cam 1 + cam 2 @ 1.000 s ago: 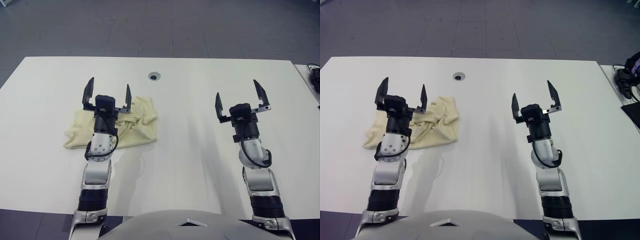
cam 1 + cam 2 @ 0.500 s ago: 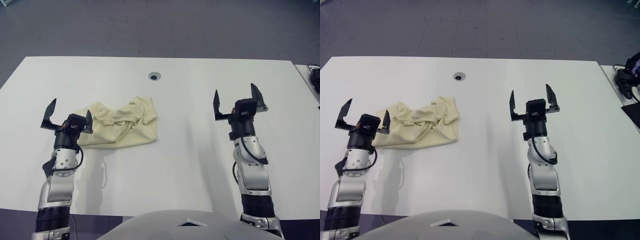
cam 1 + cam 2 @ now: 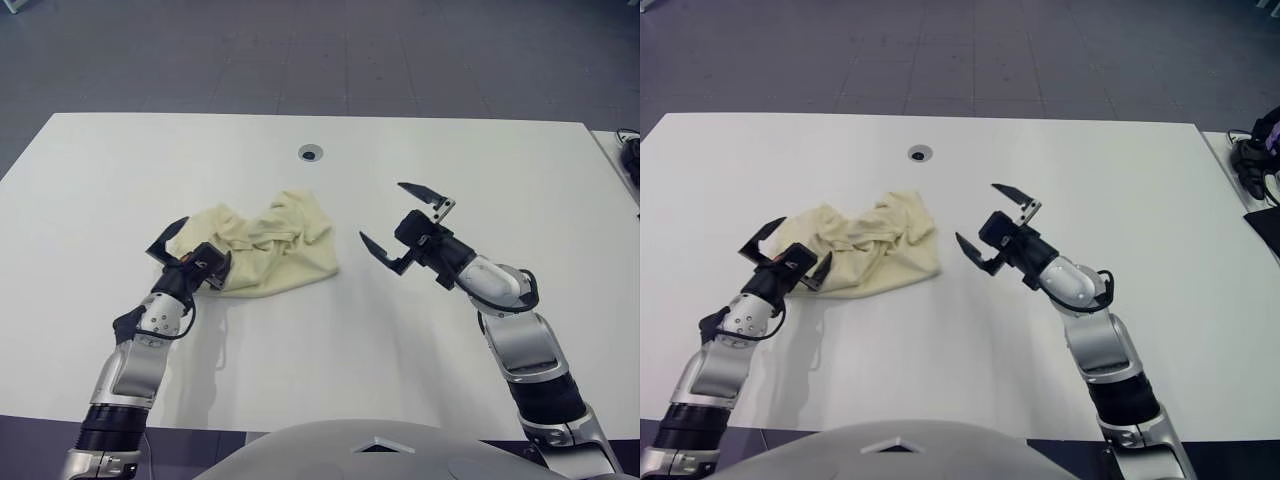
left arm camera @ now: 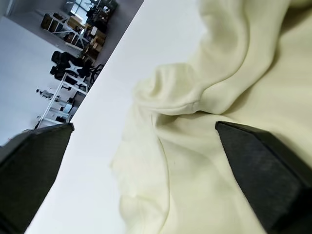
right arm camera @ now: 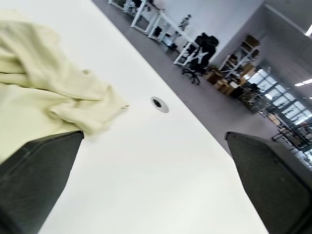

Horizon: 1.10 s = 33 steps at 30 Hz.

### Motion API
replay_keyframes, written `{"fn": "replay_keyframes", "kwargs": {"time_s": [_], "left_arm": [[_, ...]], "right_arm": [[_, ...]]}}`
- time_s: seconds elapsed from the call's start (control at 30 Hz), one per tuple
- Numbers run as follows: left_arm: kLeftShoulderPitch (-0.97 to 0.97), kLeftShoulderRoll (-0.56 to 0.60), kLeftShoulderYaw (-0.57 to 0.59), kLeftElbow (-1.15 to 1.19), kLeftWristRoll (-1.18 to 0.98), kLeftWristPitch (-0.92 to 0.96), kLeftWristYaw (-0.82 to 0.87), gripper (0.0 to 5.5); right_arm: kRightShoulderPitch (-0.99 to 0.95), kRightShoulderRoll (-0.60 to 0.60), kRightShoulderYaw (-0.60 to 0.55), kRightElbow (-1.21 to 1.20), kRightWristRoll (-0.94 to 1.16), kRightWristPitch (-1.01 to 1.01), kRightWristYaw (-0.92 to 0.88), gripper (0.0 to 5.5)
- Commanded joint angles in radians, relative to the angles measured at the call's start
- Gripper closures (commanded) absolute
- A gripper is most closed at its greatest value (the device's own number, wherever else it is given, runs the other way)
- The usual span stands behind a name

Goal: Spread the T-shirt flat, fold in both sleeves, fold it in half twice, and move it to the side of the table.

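Left gripper fingers apart, at lower-left edge of crumpled T-shirt, cloth seen between fingers in wrist view, not clamped. Right gripper fingers wide apart, right of frame centre, near shirt's right edge, not touching. Shirt bunched, pale yellow, left of centre on white table, below cable hole.
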Motion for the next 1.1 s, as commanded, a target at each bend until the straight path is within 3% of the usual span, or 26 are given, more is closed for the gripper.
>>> {"fn": "replay_keyframes", "kwargs": {"time_s": [0.03,0.17,0.33,0.47,0.53,0.63,1.1], "left_arm": [[0.055,-0.020,-0.136,-0.010,-0.002,0.029,-0.118,0.10],[0.036,-0.016,-0.211,-0.036,0.000,-0.010,-0.157,0.10],[-0.012,0.019,-0.261,-0.023,0.009,-0.076,-0.198,0.10],[-0.037,0.035,-0.252,0.000,0.005,-0.087,-0.203,0.10],[-0.041,0.042,-0.246,0.010,0.004,-0.090,-0.199,0.10],[-0.043,0.047,-0.240,0.020,0.003,-0.093,-0.196,0.10],[-0.053,0.041,-0.244,0.031,0.000,-0.093,-0.193,0.10]], "right_arm": [[0.019,-0.037,0.033,0.006,-0.004,-0.005,0.047,0.12],[0.018,-0.048,0.048,0.006,-0.008,-0.004,0.065,0.81],[0.026,-0.105,0.085,0.037,-0.073,-0.043,0.083,0.15],[0.034,-0.145,0.092,0.052,-0.120,-0.072,0.088,0.46],[0.035,-0.157,0.088,0.055,-0.130,-0.077,0.093,0.17],[0.037,-0.167,0.078,0.057,-0.138,-0.082,0.089,0.38],[0.001,-0.171,0.124,0.163,-0.261,-0.214,0.014,2.79]]}}
